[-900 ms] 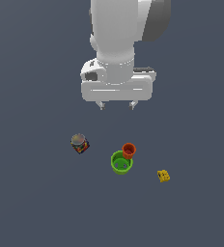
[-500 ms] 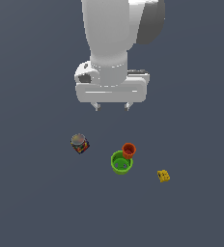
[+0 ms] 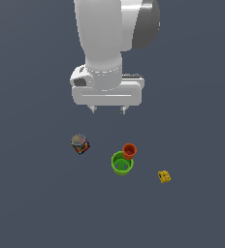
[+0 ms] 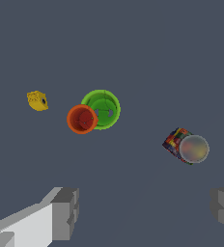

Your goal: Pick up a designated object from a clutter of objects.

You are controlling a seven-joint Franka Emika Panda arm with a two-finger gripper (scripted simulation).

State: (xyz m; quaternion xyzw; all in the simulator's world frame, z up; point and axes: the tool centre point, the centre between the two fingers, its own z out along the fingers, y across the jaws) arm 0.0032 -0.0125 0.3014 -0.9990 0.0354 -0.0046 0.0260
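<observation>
The small can (image 3: 79, 144) with a greyish top and a dark red, yellow and blue label stands on the grey floor at the exterior view's left; it also shows in the wrist view (image 4: 187, 146). My gripper (image 3: 108, 110) hangs open and empty high above the floor, up and to the exterior view's right of the can. In the wrist view my two fingers (image 4: 65, 212) stand wide apart, with the can off to one side beyond them. The green cup (image 3: 121, 163), the orange-red cup (image 3: 129, 150) touching it and the tiny yellow block (image 3: 164, 176) lie to the right.
In the wrist view the green cup (image 4: 102, 109) and orange-red cup (image 4: 81, 118) sit together, the yellow block (image 4: 37, 100) apart from them. A flat grey floor (image 3: 37, 203) lies all round.
The arm has moved toward the exterior view's left, bringing the gripper closer to above the can. The fingers stay open. The objects have not moved.
</observation>
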